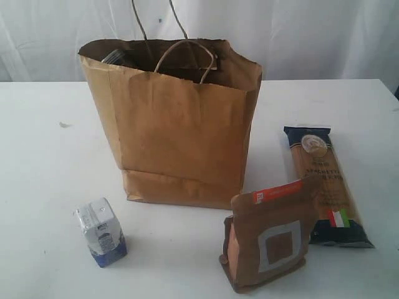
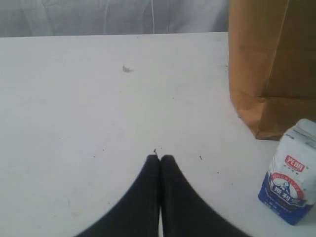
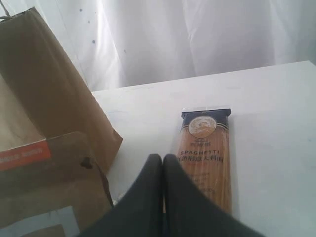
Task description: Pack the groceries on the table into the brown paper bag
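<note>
Well, three groceries lie outside the brown paper bag (image 1: 181, 137), which stands upright and open in the middle of the table (image 1: 37, 187). I read the exterior view as a clock face with the bag at its centre. The small blue-white carton (image 1: 101, 232) stands at about 7 o'clock, well apart from the bag. The brown pouch with orange strip (image 1: 271, 233) stands at about 5 o'clock. The long spaghetti packet (image 1: 324, 187) lies flat at about 4 o'clock, just beside the pouch. Something dark shows inside the bag's mouth, but I cannot tell which item it is.

The left gripper (image 2: 159, 157) has its two black fingers pressed together with nothing between them. It hangs over bare table, with the carton near it. The right gripper (image 3: 163, 157) is closed and empty in the same way, above the near end of the spaghetti packet.

I judge the carton to be stiff and rather light. A hold across its two flat sides at mid height seems safe. The pouch looks soft and may fold, so its upper part near the orange strip is the better place. The spaghetti is brittle and its film is probably slippery – a hold across the narrow width near the middle should keep it from tipping. The bag is thin paper and a loop handle (image 1: 187, 56) hangs over its mouth, so a careless push could shift it.
</note>
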